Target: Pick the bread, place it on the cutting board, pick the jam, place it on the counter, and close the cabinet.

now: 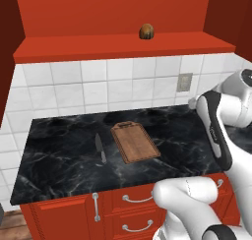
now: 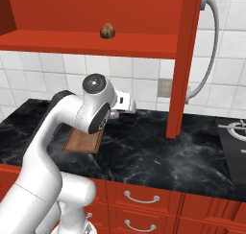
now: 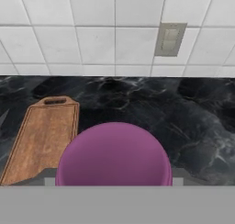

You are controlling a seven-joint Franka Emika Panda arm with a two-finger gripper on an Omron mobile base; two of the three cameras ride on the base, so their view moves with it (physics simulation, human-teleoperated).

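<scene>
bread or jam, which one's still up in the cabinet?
The bread: the brown lump alone on the red cabinet shelf. The purple jam sits right at the hand camera, over the counter.

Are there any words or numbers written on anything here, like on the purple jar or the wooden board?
None: nothing in these pictures carries writing that can be read.
Purple-pink jam jar: plain, no label showing.
Brown wooden cutting board: bare wood grain.
Small round golden-brown bread on the red cabinet shelf: no mark.
Grey wall outlet plate: blank.
Grey knife on the black marble counter: no brand visible.
</scene>
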